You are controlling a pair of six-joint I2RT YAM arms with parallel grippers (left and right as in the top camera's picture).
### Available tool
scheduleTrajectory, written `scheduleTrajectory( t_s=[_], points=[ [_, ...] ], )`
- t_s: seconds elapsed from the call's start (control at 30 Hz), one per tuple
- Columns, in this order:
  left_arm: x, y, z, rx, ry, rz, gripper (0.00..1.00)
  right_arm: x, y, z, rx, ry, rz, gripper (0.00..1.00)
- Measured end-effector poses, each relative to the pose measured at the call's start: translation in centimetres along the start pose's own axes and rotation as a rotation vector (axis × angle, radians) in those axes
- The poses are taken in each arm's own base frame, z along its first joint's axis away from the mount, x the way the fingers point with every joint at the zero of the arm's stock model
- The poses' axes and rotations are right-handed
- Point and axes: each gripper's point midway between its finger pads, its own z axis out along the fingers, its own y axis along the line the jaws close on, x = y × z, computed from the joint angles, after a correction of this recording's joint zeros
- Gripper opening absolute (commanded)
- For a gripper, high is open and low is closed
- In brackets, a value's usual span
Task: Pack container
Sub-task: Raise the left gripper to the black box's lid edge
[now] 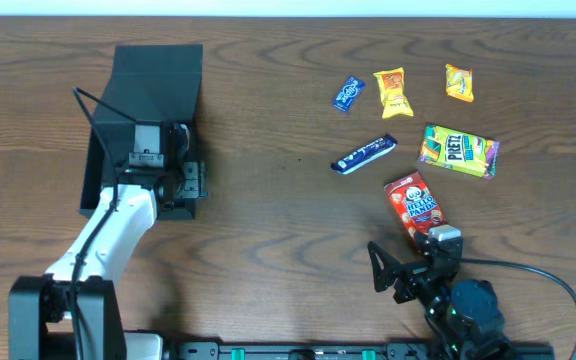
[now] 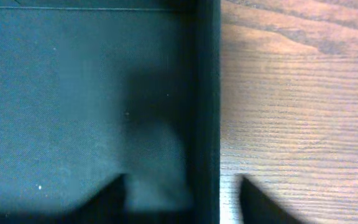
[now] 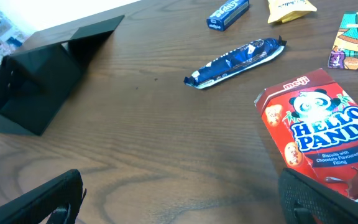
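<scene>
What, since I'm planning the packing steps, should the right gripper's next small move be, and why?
Probably ease the right gripper forward and toward its right finger, over the Hello Panda box, then close. Its jaws stand open with nothing between them. The box lies just ahead, beside the right finger rather than between the two. The part of the container floor seen from the left wrist is bare.

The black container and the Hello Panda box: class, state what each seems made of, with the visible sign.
The container looks like matte cardboard: thin flat walls, a folded flap, a dull dark surface without glare. The Hello Panda box seems to be printed paperboard, possibly slightly glossy: sharp folded edges, bright printed artwork.
</scene>
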Motion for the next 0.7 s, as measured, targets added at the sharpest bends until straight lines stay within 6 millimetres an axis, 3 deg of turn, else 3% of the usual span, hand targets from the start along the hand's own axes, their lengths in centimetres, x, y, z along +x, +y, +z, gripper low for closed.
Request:
scheduleTrajectory(
  t_s=[0.07,0.17,0.57,0.7],
  points=[
    [0.1,0.0,0.1,0.001,0.003,0.003,0.15,0.0,0.0,0.0,0.000,0.000,0.000,0.99],
    [0.0,-0.2,0.1,0.011,0.003,0.007,0.06,0.0,0.0,0.0,0.000,0.000,0.000,0.99],
    [-0.1,-0.4,0.1,0.020,-0.001,-0.079,0.06,0.0,0.0,0.0,0.000,0.000,0.000,0.99],
    [-0.7,-1.7,0.1,0.044,-0.027,-0.125,0.06,0.0,0.0,0.0,0.000,0.000,0.000,0.99]
  ],
)
